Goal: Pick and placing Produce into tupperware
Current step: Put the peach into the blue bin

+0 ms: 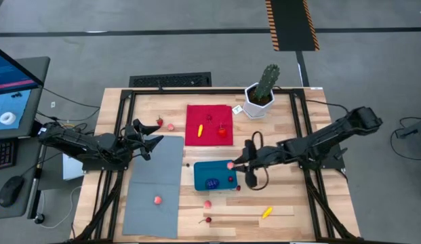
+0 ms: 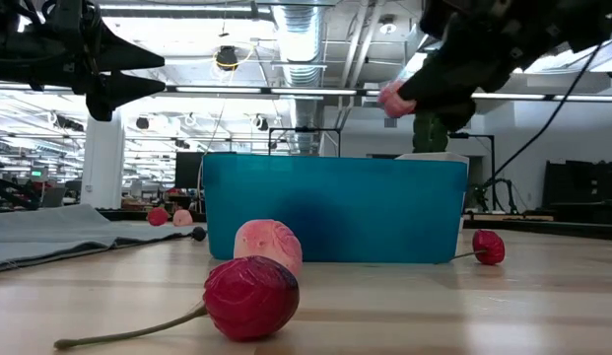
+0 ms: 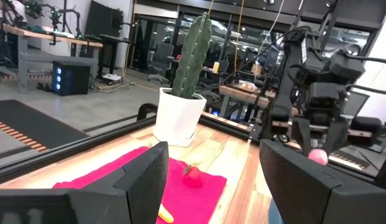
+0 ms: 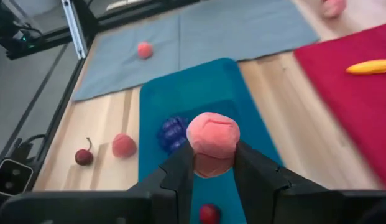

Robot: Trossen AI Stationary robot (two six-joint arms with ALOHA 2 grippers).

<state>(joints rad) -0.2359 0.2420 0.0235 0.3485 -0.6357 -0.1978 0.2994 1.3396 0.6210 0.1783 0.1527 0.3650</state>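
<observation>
Overhead, right end effector [image 1: 236,163] grips pink piece [image 1: 230,164] inside tupperware [image 1: 201,177] rim.

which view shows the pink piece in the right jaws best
The right wrist view: the pink piece fills the middle, pinched between the right gripper jaws above the tupperware. The high view shows only a pink dot; the low view a sliver; the left wrist view a distant spot.
</observation>
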